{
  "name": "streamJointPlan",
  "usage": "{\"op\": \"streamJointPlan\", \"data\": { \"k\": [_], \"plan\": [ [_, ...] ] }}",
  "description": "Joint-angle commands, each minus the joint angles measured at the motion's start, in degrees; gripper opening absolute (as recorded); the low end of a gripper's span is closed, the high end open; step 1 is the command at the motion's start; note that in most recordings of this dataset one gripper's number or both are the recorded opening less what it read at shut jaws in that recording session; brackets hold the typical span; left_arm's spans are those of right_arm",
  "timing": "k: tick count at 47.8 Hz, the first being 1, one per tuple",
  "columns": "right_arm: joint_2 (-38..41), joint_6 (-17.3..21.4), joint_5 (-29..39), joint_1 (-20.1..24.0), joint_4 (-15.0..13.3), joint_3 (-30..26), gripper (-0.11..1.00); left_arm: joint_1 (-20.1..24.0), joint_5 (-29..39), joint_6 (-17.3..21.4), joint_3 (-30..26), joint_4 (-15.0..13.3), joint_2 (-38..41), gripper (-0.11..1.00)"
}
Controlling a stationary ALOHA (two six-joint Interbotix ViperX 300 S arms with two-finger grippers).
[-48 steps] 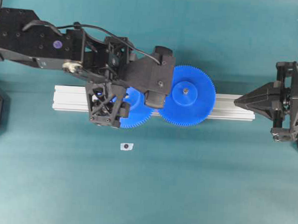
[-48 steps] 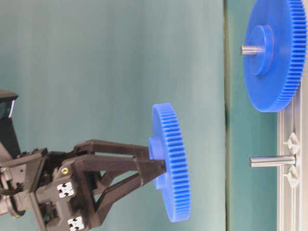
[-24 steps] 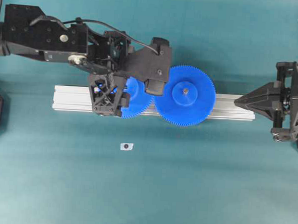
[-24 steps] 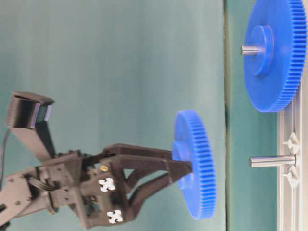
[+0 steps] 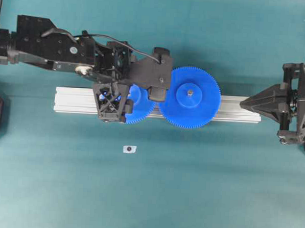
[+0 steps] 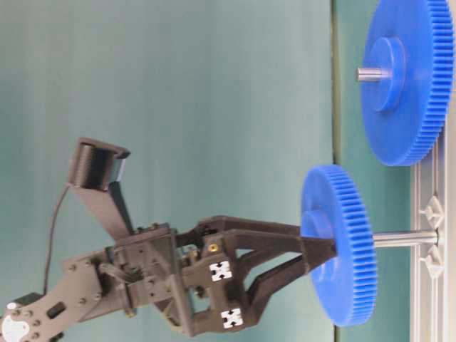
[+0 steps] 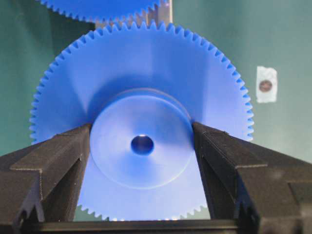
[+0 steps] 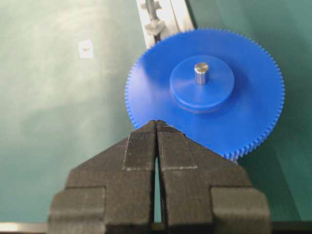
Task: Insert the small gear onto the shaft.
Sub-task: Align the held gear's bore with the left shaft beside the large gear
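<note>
**A:** Where's your small gear?

**B:** Clamped by its hub in your left gripper, face-on to the shaft on the rail, beside the big gear.

**A:** How will it handle?

**B:** Likely light, stiff, slick plastic — hold the hub, never the teeth. Your right gripper is closed on nothing — parked well apart.
</note>
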Motion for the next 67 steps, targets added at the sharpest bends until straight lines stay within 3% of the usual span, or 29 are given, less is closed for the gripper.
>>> {"op": "streamJointPlan", "data": {
  "k": [1,33,67],
  "plan": [
    [0.26,0.35,-0.35,-0.09,0.0,-0.53,0.0,0.09,-1.14,0.09,-0.79,0.18,-1.14,0.69],
    [0.18,0.44,-0.53,-0.18,0.0,0.0,0.0,0.09,-2.11,0.18,0.97,0.18,1.76,0.69],
    [0.18,0.44,-0.53,-0.18,0.0,0.0,0.0,2.9,-3.69,0.97,1.58,0.18,1.41,0.69]
  ]
}}
